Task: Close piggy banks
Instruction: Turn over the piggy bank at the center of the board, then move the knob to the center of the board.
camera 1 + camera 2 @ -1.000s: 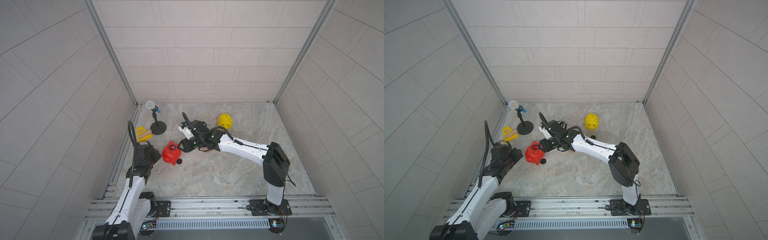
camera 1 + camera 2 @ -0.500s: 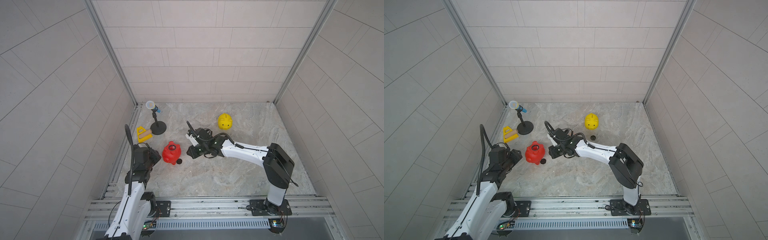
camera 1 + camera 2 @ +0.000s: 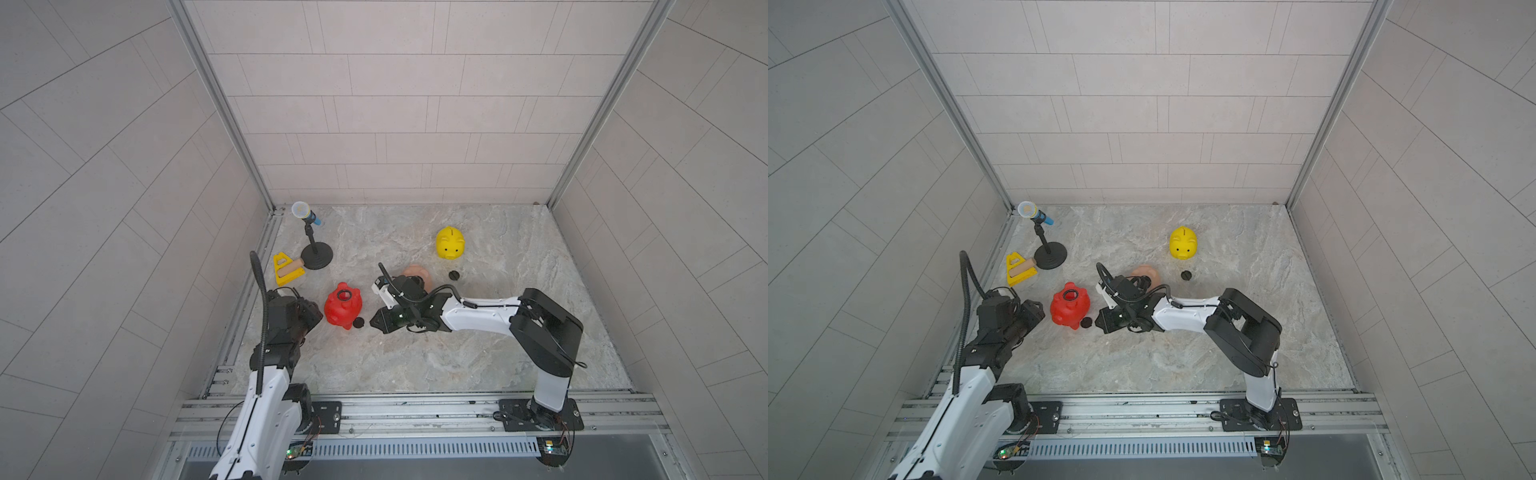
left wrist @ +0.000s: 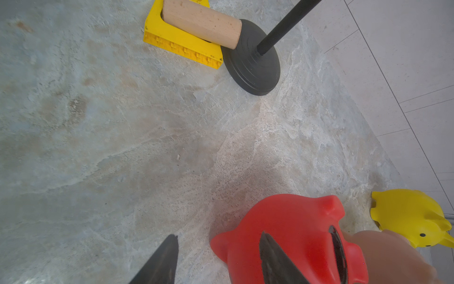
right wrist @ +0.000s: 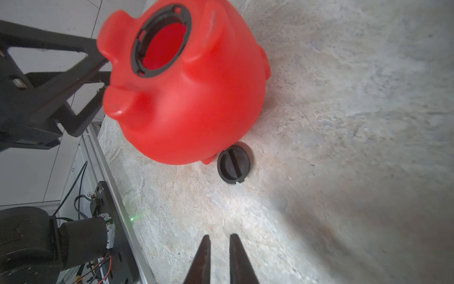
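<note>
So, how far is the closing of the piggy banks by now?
Done: nothing that shows. The red piggy bank lies with its belly hole open, its black cap beside it. In hand: the empty right end effector points at that cap. Still to do: capping it; a second cap lies loose near the yellow piggy bank.

Both top views: high up, well back from red pig [image 3: 343, 305] [image 3: 1069, 305], tilted down toward back wall [image 3: 395, 124]; far, whole floor [image 3: 415, 353] framed, near-identical coverage. Left wrist: low, close on left side of red pig [image 4: 290, 236], facing stand base [image 4: 250, 64]. Right wrist: close, opposite side, facing its belly hole [image 5: 161, 40]. All four share red pig.
</note>
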